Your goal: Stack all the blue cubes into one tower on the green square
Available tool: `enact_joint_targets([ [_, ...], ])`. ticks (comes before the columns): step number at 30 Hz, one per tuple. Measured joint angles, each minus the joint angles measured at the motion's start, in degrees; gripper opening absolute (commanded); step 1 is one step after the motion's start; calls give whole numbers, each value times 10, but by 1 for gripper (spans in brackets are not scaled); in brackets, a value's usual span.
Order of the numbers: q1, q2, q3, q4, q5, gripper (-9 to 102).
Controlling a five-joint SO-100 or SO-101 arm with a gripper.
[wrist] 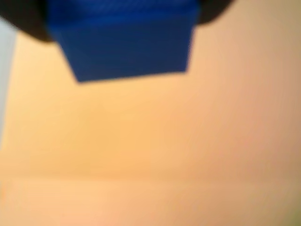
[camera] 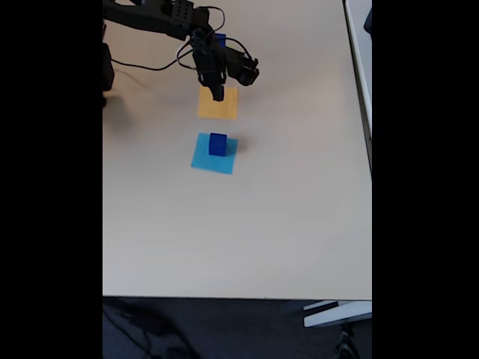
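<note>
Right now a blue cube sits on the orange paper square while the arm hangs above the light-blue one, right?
Reversed: in the fixed view the blue cube sits on the light-blue square, and the arm hangs above the orange square.

The wrist view was blurred throughout; its cube (wrist: 127,40) was cut off by the top edge. In the fixed view, the gripper (camera: 218,93) hid part of the orange square (camera: 218,106).
</note>
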State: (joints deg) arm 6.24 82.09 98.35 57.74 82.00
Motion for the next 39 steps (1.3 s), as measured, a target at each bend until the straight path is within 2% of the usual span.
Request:
enact_joint_targets([
  [8,-13,1,8,-33,10,0],
  [25,-19,-11,8,-33,74,0],
  [39,-20,-23,51,-91,74,0],
])
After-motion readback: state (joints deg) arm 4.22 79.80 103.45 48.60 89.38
